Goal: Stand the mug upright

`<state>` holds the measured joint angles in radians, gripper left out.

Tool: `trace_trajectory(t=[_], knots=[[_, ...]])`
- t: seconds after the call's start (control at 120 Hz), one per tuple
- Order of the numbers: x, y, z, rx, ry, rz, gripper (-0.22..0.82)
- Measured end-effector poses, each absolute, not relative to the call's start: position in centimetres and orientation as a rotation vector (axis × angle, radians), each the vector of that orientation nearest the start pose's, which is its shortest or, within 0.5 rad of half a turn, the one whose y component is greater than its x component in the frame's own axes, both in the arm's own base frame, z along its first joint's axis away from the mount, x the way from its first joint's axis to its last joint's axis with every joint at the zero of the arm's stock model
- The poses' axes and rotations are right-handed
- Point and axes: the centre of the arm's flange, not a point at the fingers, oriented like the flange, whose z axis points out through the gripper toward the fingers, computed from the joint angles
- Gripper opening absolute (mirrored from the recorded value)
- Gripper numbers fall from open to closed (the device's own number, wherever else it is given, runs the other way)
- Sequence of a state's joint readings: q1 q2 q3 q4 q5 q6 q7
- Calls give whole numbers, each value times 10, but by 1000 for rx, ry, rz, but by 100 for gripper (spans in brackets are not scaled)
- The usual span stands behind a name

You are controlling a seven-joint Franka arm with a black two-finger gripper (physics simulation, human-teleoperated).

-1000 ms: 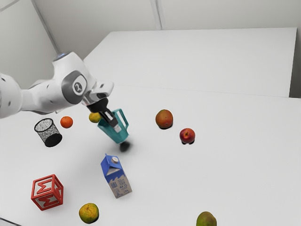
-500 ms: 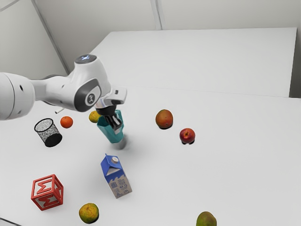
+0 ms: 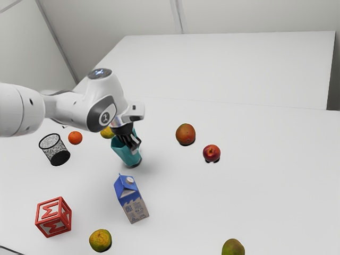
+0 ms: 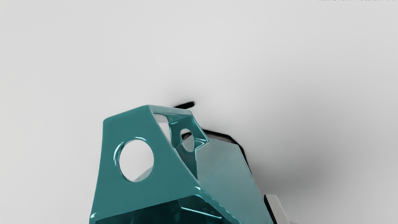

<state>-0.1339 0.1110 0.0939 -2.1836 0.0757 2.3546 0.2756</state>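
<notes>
A white worktop spreads beneath pale grey walls, crossed by a thin line. From the exterior view's left stand a wire cup, a red block (towards the worktop's near left corner) and an orange. Next, well in from the near edge, is the teal mug, mouth up and close to upright, with the gripper at it; whether its jaws stand wide or narrow cannot be told. A milk carton stands nearer that edge, a red apple farther along. The wrist view shows two round openings in the mug (and its dark inside); the exterior view shows the carton and fruit.
</notes>
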Motion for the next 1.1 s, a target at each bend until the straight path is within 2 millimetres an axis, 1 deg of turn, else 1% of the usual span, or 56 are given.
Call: trace_trajectory(t=[0.133, 0.325, 0.4, 0.583, 0.7, 0.833, 0.9, 0.933, 1.0, 1.1], knots=[[554, -22, 344, -3026, 524, -94, -15], [554, -22, 345, -3037, 491, -105, -3], [554, -22, 346, -3039, 484, -108, 4], [555, -22, 350, -3041, 470, -123, 27], [554, -22, 365, -3042, 458, -162, 40], [554, -21, 389, -3045, 440, -223, 49], [554, -21, 404, -3045, 430, -257, 52], [557, -21, 415, -3048, 421, -279, 54], [571, -21, 449, -3054, 399, -333, 55], [609, -22, 516, -3070, 356, -363, 57]])
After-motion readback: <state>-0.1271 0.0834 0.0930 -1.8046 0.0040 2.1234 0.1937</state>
